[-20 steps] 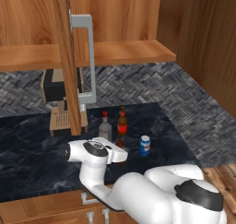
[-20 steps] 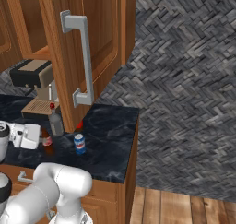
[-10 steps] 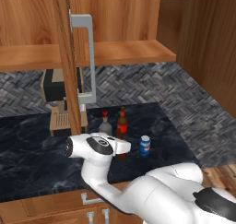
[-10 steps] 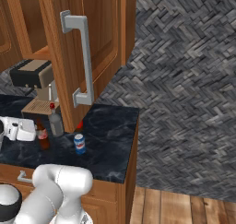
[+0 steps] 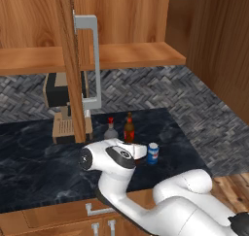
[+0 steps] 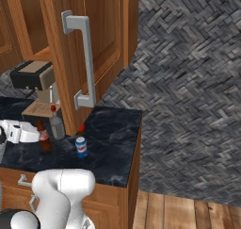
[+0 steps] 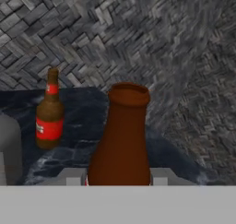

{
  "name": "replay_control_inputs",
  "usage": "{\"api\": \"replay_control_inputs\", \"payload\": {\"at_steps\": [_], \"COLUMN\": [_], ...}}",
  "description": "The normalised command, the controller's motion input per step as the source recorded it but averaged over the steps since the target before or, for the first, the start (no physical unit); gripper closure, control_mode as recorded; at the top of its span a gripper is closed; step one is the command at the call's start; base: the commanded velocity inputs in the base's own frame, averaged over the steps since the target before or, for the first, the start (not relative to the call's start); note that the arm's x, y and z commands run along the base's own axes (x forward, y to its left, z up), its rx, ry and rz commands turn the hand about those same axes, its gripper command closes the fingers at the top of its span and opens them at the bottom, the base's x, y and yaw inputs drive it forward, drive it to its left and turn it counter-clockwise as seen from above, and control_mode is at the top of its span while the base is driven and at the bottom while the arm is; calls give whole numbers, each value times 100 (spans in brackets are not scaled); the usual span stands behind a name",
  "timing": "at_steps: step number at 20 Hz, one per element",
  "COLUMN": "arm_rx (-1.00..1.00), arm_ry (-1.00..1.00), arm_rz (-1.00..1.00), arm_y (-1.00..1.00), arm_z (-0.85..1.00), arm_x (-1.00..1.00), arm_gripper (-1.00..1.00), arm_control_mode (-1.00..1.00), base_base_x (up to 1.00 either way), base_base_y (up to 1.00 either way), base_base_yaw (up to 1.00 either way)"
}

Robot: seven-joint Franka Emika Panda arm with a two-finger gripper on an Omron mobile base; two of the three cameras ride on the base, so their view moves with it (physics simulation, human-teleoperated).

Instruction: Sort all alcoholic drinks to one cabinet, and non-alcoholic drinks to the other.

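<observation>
end effector (image 7: pixel 118 179) clamped on beer bottle (image 7: pixel 120 135) | arm now farther back than before | soda can (image 5: pixel 153 153) unmoved on surface (image 5: pixel 44 167)

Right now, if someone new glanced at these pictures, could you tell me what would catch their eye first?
Most striking is the brown beer bottle, looming between the fingers in the hand view, so it looks gripped. Next comes the open cabinet door with its big grey handle, hanging over the dark counter. Below it stand a red-capped liquor bottle and a blue can.
</observation>
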Motion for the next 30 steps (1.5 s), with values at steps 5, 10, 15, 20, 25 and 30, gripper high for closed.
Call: {"api": "replay_control_inputs", "payload": {"at_steps": [5,10,15,20,25,30], "arm_rx": [1,1,1,0,0,0], "arm_ry": [4,6,5,3,0,0], "arm_rz": [14,11,7,1,1,2], "arm_y": [0,0,0,0,0,0], "arm_z": [38,34,31,38,42,45], "arm_x": [-11,-11,-13,-10,-12,-19], "arm_gripper": [100,100,100,100,100,100], "arm_control_mode": [-100,-100,-100,-100,-100,-100], "base_base_x": [0,0,0,0,0,0], "base_base_y": [0,0,0,0,0,0], "base_base_yaw": [0,0,0,0,0,0]}}
